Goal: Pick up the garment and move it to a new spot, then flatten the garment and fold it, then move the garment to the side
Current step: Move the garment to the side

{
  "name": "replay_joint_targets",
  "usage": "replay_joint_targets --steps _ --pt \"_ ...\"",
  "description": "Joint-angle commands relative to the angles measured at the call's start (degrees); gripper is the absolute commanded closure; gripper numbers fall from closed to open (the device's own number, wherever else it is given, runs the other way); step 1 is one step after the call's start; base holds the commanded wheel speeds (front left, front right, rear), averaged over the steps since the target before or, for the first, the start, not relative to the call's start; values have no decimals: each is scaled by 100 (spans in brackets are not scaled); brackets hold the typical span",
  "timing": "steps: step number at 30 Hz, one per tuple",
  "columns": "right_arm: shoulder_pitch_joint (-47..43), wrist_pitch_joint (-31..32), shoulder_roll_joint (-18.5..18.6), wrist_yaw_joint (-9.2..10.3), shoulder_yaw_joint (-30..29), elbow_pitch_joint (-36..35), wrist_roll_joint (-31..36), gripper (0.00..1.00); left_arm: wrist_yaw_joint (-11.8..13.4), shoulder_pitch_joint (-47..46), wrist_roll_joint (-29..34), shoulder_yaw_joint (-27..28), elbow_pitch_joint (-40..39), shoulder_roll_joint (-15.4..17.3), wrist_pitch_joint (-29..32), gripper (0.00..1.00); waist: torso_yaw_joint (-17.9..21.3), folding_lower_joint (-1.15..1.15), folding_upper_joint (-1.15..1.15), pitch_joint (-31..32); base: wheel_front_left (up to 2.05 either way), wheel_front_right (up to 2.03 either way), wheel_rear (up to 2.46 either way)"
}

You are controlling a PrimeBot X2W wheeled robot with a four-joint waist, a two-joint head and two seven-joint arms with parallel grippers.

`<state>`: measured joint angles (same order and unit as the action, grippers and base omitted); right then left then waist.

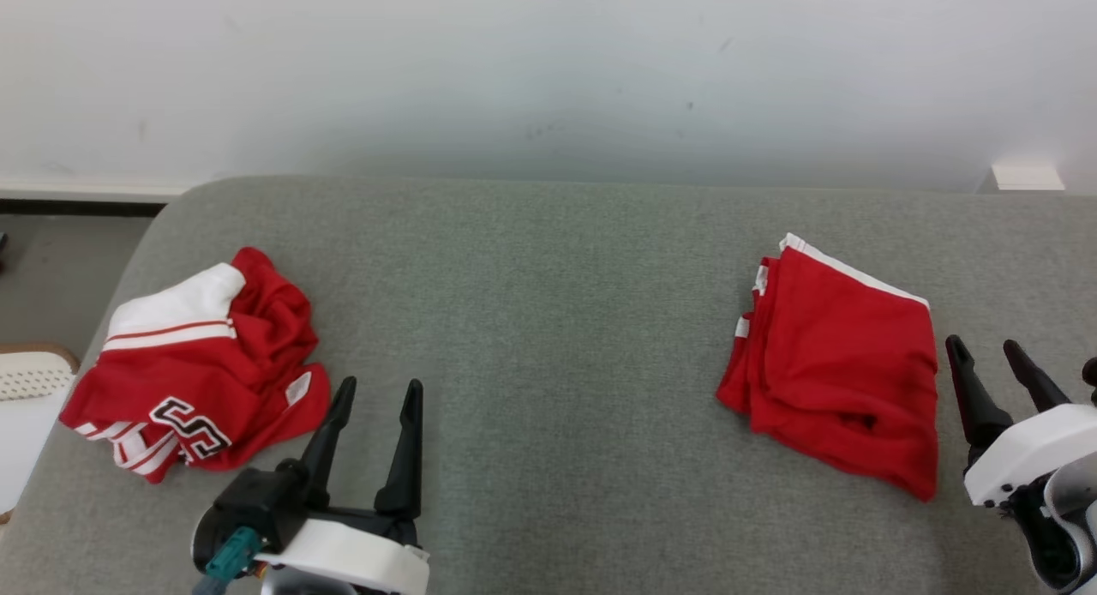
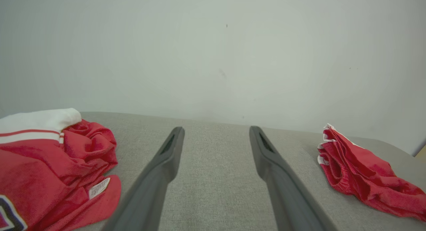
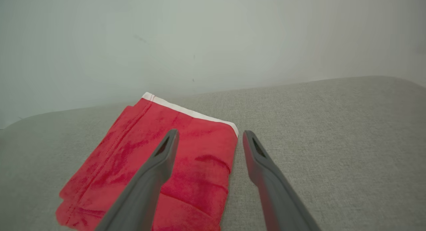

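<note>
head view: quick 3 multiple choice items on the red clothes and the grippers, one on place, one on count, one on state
1. Where on the grey fabric surface does the folded red garment with white trim lie?
A. the robot's left side
B. the centre
C. the robot's right side

2. How many red garments lie on the surface?
A. one
B. two
C. three

3. The left gripper and right gripper are:
A. both open, holding nothing
B. both shut on cloth
C. one open, one shut

Answers:
1. C: it lies just beside the right gripper.
2. B: there is the folded one, plus a crumpled red-and-white jersey at the left.
3. A: each pair of dark fingers stands apart with only the bare surface or flat cloth beyond them.
</note>
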<state>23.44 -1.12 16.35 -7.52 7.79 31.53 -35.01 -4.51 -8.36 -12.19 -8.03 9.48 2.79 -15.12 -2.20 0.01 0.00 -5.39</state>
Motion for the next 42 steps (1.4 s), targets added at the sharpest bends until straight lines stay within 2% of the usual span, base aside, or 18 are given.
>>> replay_joint_targets --steps 1,8,15,20,21,22,23,25,26,27,42 --pt "207 130 95 7 -7 210 -49 0 14 -77 -73 -6 8 21 -2 0 -185 -1 0 -157 0 0 0" --pt "911 997 211 7 -64 1358 -198 0 23 -198 -146 -9 31 22 -2 0 -542 -1 0 -362 0 0 0" --pt "1147 2004 57 7 -208 2343 -477 0 27 -222 -143 3 32 21 -2 0 -769 -1 0 -426 0 0 0" --pt "1130 2182 -99 5 -189 2581 -631 0 30 -232 -142 2 34 21 -2 0 -836 -1 0 -435 0 0 0" --pt "1134 2103 -110 0 -177 2526 -655 12 31 -235 -142 2 36 21 -2 0 -841 -1 0 -432 0 0 0" --pt "1136 2026 -95 0 -164 2481 -680 55 33 -235 -140 7 40 22 -2 0 -841 -1 0 -426 0 0 0" --pt "1142 1958 -74 0 -148 2438 -694 67 39 -232 -138 11 45 21 -2 0 -836 -1 0 -417 0 0 0" --pt "1157 1838 -21 1 -122 2381 -705 82 36 -214 -134 17 49 21 -2 0 -819 -1 0 -383 0 0 0" --pt "1162 1790 15 1 -100 2360 -716 97 39 -209 -132 13 52 21 -2 0 -810 -1 0 -363 0 0 0" --pt "1162 1754 38 1 -74 2331 -730 100 40 -204 -132 10 53 21 -2 0 -801 -1 0 -344 0 0 0" --pt "1132 1258 191 2 247 2126 -974 100 27 -109 -121 -45 61 22 -2 0 -591 -1 0 -126 0 0 0"
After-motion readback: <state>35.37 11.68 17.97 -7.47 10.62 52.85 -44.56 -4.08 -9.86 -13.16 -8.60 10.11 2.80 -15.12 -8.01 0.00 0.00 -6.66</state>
